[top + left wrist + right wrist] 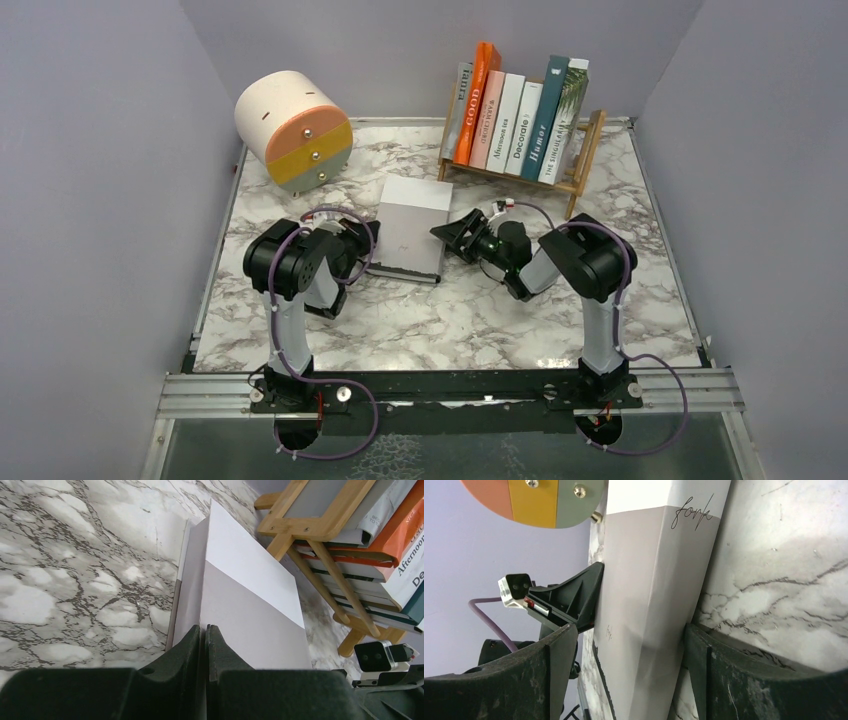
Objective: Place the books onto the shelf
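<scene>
Soft, even light is falling from overhead on the marble worktop (450, 310), leaving only faint shadows and a small glare patch at five o'clock, while the left end effector (205, 630) and the right end effector (626, 635) are blurring close to their lenses.

A flat grey-and-white hardback book (659, 555), with "fork" in thin black script, lies on the white marble-patterned desk (784, 580) and runs up the middle of the frame. The right gripper (629, 630) straddles its near end, its two dark fingers (549, 670) spread wide, one on each side. The black left gripper (591, 587), a purple cable (489, 617) behind it, touches the book's left edge. At top left is the round drawer drum (531, 500), its face orange, yellow and grey-green with metal knobs, against a lilac wall (474, 555).
</scene>
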`<state>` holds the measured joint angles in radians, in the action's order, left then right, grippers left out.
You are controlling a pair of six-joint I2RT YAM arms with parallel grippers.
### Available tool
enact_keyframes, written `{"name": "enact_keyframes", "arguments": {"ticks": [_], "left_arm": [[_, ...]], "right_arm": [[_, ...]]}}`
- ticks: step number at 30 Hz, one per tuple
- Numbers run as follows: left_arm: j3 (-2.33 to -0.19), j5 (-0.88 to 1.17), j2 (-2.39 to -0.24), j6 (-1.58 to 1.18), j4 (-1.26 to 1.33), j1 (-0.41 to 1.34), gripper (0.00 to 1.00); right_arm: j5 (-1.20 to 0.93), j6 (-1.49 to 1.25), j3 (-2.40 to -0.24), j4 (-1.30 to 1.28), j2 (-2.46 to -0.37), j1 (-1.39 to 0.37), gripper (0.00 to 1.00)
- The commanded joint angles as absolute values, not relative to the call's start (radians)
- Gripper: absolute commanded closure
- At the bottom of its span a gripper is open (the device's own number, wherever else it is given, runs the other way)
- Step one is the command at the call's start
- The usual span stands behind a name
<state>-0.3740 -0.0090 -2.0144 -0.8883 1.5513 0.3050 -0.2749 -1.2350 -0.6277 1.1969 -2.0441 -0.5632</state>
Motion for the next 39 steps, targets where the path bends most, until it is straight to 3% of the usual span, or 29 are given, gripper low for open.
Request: {"name": "enact_keyframes", "arguments": {"ticks": [1, 12, 18, 26, 35, 39], "left_arm": [[-0.333, 0.368, -2.049, -0.940, 1.796, 0.412, 1.00], [-0.314, 0.364, -2.030, -0.954, 1.795, 0.402, 1.00], [-0.303, 0.331, -2.036, -0.972, 1.796, 0.381, 1.00], [-0.309, 0.354, -2.020, -0.964, 1.796, 0.380, 1.00], [-0.284, 0.354, -1.997, -0.975, 1.795, 0.352, 1.00], [-0.264, 0.349, -1.976, -0.974, 1.794, 0.330, 0.92]], "right_arm": [[-0.418, -1.315, -0.758, 1.369, -2.085, -0.694, 0.26], [-0.417, -1.297, -0.833, 1.336, -2.120, -0.759, 0.28], [-0.344, -1.236, -0.814, 1.118, -2.051, -0.761, 0.28], [-0.371, -1.240, -0.828, 1.147, -2.065, -0.761, 0.29], [-0.362, -1.209, -0.791, 1.154, -2.030, -0.761, 0.46], [-0.351, -1.194, -0.770, 1.156, -2.007, -0.759, 0.52]]}}
